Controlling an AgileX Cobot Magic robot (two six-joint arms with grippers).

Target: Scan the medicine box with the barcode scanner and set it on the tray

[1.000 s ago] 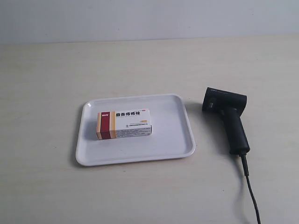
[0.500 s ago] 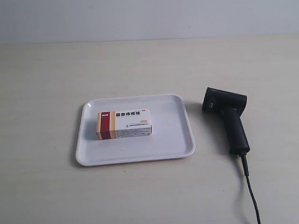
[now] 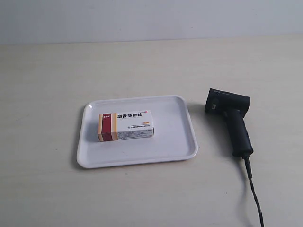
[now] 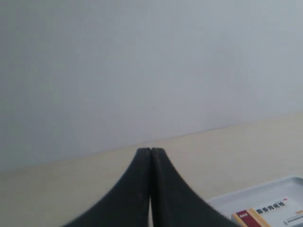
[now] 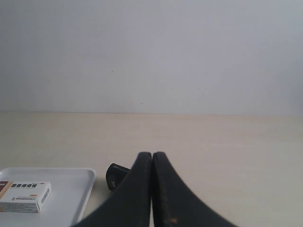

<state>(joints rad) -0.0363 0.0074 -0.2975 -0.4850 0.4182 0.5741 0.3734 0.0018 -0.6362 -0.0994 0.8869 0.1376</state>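
Nothing has moved since the earlier frames: box on tray, scanner alongside.

The medicine box (image 3: 126, 126) lies flat on the tray (image 3: 177, 127); the barcode scanner (image 3: 232, 119) rests on the table (image 3: 47, 75) just beside it. The left gripper (image 4: 150, 152) and right gripper (image 5: 152, 156) hang clear above the table, jaws pressed together, empty.

Bare test bench: pale tabletop (image 3: 57, 75) against blank wall (image 3: 151, 19).
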